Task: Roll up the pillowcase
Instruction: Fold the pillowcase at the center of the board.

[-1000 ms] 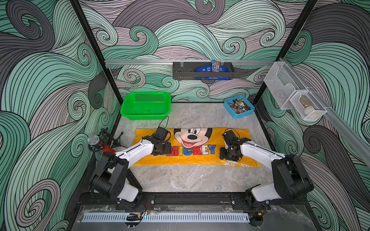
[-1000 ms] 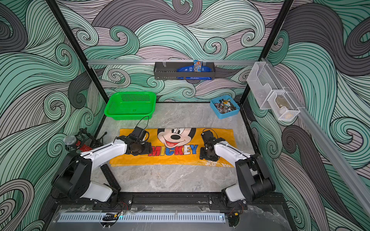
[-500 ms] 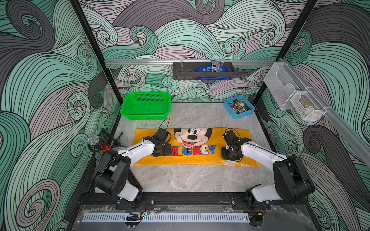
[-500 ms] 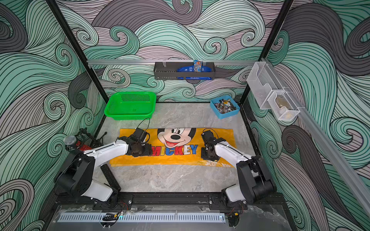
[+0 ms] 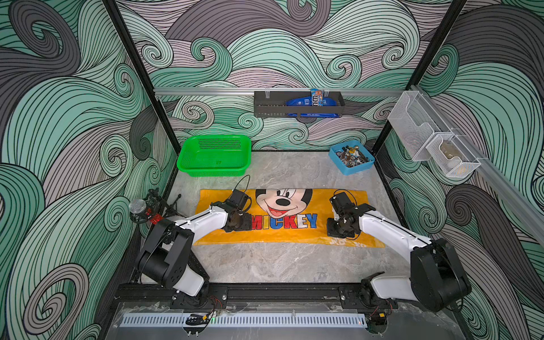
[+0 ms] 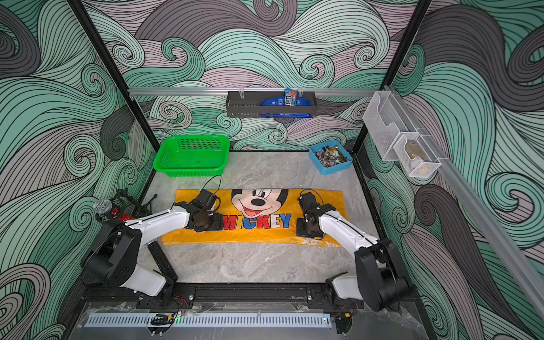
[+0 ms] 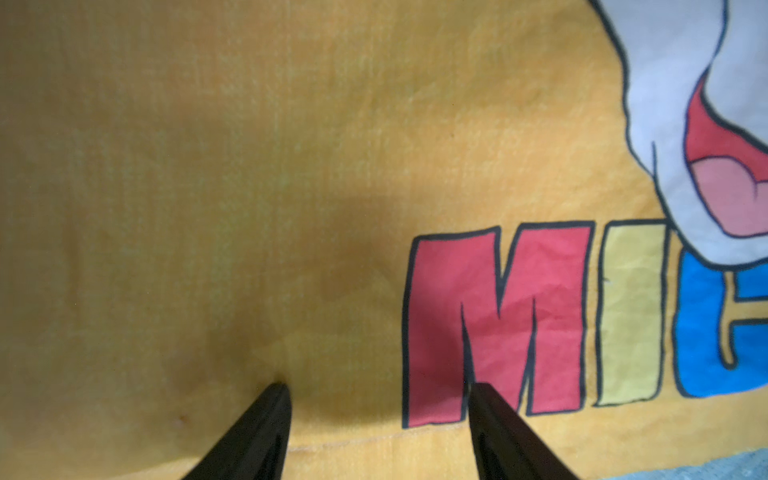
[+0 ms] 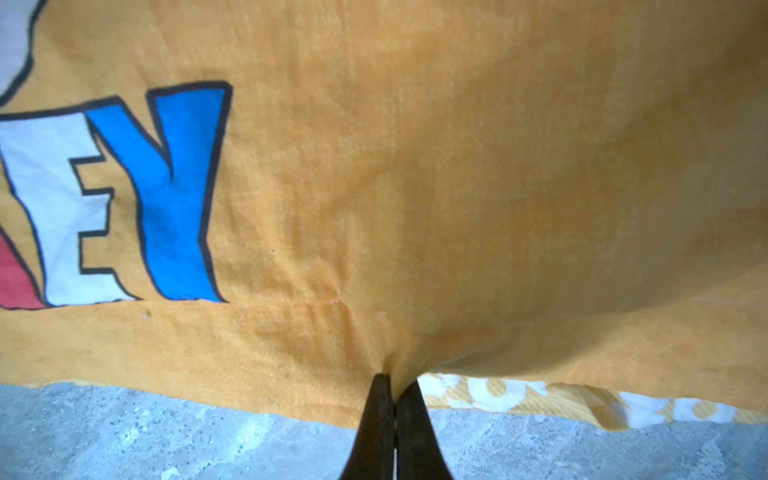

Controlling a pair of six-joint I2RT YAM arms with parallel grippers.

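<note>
The pillowcase [image 5: 290, 234] looks thin, light and limp. At lower centre of the right wrist view, the right gripper [image 8: 395, 388] pinches its near hem; the left gripper [image 7: 376, 392] is spread wide on the cloth.

Swirl-patterned walls [image 5: 279, 53], marbled grey tabletop [image 5: 282, 262]

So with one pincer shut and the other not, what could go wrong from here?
The right pincer has pinched the pillowcase at its near edge while the left pincer is open above the fabric: lifting now would probably roll it skewed. The pinch looks shallow and may slip, or catch only the top layer.
</note>
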